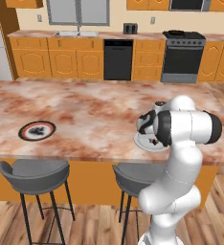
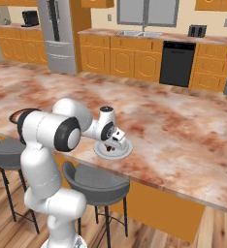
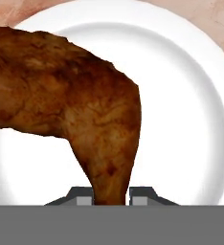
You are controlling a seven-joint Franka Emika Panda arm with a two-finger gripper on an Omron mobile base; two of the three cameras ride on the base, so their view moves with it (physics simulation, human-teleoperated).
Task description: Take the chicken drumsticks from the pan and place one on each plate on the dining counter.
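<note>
**Drumstick held over the white plate at the counter's near edge**

The gripper (image 3: 111, 197) grasps a chicken drumstick (image 3: 80, 110) by its narrow end; in the hand view the two finger tips (image 3: 80, 195) sit tight against either side of the bone end, and the meat spreads out over the plain white plate (image 3: 190, 119) beneath it. Whether the drumstick already touches the plate is hard to say from these angles.

The white plate (image 2: 125, 151) lies on the dining counter (image 1: 85, 110), close to its near edge and just above a grey stool (image 2: 96, 184). The gripper (image 2: 116, 140) hangs right over it.

The other plate (image 1: 37, 130), dark-rimmed with a red ring, sits well apart along the same near edge, toward the counter's left end in the left base view. Something dark lies at its centre, too small to identify.
</note>
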